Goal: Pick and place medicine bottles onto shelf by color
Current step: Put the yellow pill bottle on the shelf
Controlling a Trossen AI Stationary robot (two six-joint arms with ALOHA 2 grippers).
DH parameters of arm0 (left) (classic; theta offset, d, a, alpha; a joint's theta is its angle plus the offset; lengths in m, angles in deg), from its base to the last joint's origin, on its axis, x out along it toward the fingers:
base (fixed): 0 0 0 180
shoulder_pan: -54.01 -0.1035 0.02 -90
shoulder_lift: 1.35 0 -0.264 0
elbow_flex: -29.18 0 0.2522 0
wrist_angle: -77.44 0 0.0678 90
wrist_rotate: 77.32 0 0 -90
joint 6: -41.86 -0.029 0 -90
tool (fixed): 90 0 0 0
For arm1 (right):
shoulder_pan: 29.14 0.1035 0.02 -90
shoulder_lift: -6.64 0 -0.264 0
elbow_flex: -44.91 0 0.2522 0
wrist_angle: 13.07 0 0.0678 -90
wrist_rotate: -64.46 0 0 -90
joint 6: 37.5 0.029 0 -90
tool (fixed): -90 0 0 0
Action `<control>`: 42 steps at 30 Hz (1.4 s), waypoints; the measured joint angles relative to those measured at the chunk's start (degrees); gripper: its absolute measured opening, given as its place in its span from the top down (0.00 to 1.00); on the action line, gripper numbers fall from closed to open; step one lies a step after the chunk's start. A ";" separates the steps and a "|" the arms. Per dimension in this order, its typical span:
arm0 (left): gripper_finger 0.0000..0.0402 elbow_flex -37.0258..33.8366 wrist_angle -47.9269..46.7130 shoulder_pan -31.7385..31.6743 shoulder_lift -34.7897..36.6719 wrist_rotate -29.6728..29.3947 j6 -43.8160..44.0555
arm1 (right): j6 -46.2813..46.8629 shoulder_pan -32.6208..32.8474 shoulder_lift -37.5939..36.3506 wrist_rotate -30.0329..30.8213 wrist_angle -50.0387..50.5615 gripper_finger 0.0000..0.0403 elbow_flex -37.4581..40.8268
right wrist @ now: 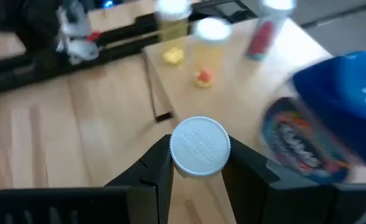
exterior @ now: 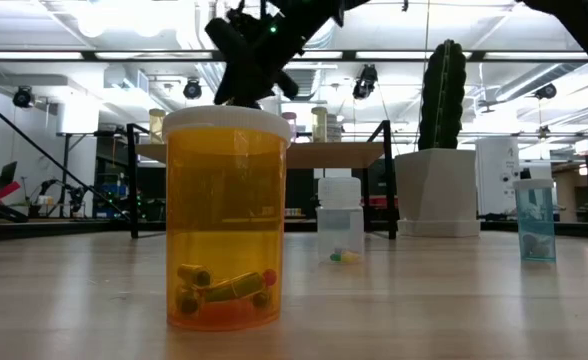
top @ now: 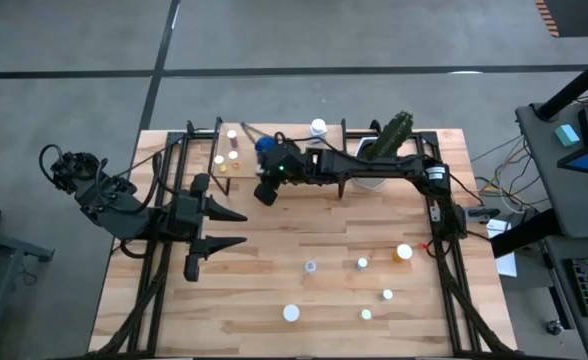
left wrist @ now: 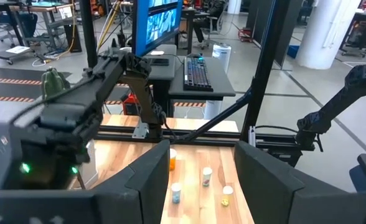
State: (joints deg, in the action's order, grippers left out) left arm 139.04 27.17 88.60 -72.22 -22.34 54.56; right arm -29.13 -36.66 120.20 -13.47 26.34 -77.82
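Closest to the low camera: amber bottle point(exterior: 226, 218), white cap, upright on the table point(top: 274, 270), capsules in the bottom; a clear bottle point(exterior: 340, 222) and a teal one point(exterior: 535, 220) stand farther back. Right gripper point(right wrist: 198, 163) is over the shelf point(top: 249, 160) end, fingers closed round a white-capped bottle point(right wrist: 200, 144), seen cap-on from the wrist. Blue bottle point(right wrist: 332, 124) sits just beside it on the shelf; small yellow- and red-filled bottles point(right wrist: 198, 43) stand farther along the board. Left gripper point(top: 236, 228) waits over the table's left half, fingers spread, holding nothing. Six or so bottles point(top: 362, 264) remain loose on the near right of the table. Risks, judged: grip is on or just under the cap, so the bottle may pivot or slip when lowered; the blue bottle is close enough that a sideways move could knock it; releasing near the board edge could drop the bottle off; contents colour is hidden from this angle, so grouping cannot be checked. Writing: embossed text on the held cap, unreadable; the blue bottle's label reads "TUMS".
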 joint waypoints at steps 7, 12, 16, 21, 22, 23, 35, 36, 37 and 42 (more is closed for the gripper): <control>0.59 0.00 0.00 0.00 0.02 0.00 0.27 | -5.01 -0.27 0.60 3.85 -1.09 0.73 0.00; 0.59 0.00 0.00 0.00 0.00 0.00 0.35 | -4.68 -1.07 0.80 7.25 0.07 0.73 -0.02; 0.59 0.00 0.02 0.00 0.00 0.01 0.38 | -2.11 -1.63 0.86 6.96 1.33 0.73 -0.02; 0.59 0.00 0.02 0.00 0.00 -0.02 0.38 | -0.47 -1.49 0.86 7.00 1.36 0.73 -0.02; 0.59 0.00 0.02 0.00 0.00 -0.11 0.35 | -0.10 -1.49 0.86 6.94 1.42 0.73 -0.02; 0.59 0.00 0.02 0.00 0.00 -0.23 0.37 | 0.34 -1.54 0.86 6.91 1.46 0.73 -0.02; 0.59 0.00 0.02 0.00 0.00 -1.60 0.38 | 1.69 -2.02 0.86 7.01 1.49 0.61 -0.02; 0.59 0.00 0.02 0.00 0.00 -1.62 0.38 | 1.69 -2.02 0.86 7.02 1.49 0.61 -0.02; 0.59 0.00 0.02 0.00 0.00 -1.62 0.38 | 1.67 -2.02 0.86 7.00 1.49 0.61 -0.02; 0.59 0.02 0.03 -0.01 0.00 -1.68 0.40 | 1.51 -2.02 -0.26 7.02 1.71 0.61 -0.27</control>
State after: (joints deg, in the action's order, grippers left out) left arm 139.05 27.19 88.59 -72.22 -24.03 54.96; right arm -27.62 -38.68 119.93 -6.45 28.05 -78.09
